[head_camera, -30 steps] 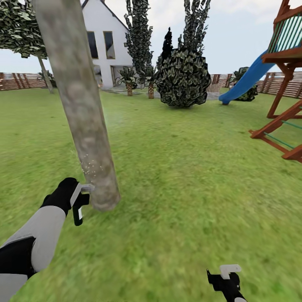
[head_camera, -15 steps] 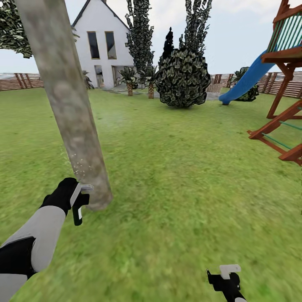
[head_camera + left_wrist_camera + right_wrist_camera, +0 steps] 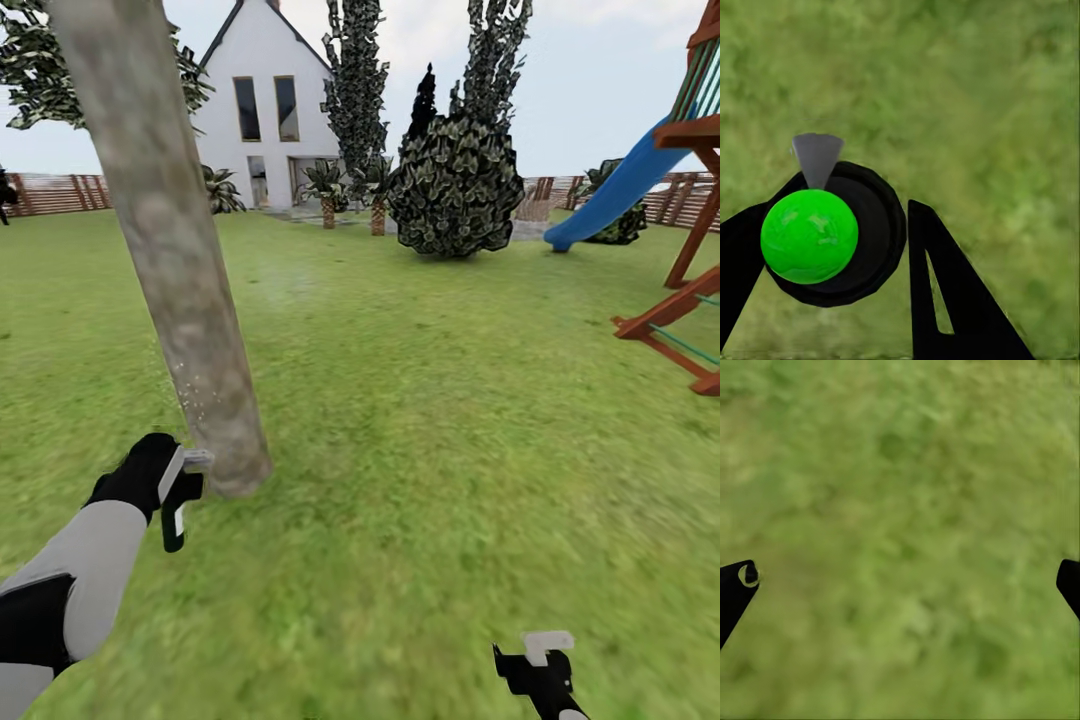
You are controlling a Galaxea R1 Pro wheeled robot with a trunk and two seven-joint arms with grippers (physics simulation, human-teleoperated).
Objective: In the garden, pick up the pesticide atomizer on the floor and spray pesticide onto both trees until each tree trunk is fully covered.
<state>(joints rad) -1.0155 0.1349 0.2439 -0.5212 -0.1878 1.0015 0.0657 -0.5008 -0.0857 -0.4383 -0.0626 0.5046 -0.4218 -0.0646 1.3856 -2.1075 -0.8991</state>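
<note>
A thick, pale mottled tree trunk [image 3: 190, 300] leans up the left of the head view, with fine white specks on its lower part [image 3: 200, 395]. My left gripper [image 3: 172, 487] is shut on the pesticide atomizer [image 3: 176, 508] close to the trunk's base, and the grey trigger head [image 3: 196, 459] almost touches the bark. In the left wrist view the atomizer [image 3: 862, 225] sits between the left gripper's [image 3: 840, 255] black fingers above the grass. My right gripper [image 3: 540, 668] hangs low over the lawn. In its wrist view the right gripper [image 3: 900, 581] is open, with only grass between its fingers. A second leafy crown [image 3: 25, 55] shows behind the trunk.
Green lawn [image 3: 430, 420] stretches ahead. A round dark bush [image 3: 455, 185] and tall narrow trees [image 3: 355, 80] stand before the white house [image 3: 270, 110]. A blue slide [image 3: 615, 190] and wooden play frame [image 3: 690, 300] are at the right. A slatted fence [image 3: 60, 193] runs along the back.
The view has shifted, so the house and bush slid right in the picture. My left gripper with the atomizer sits slightly lower by the trunk's base. The right gripper has not moved.
</note>
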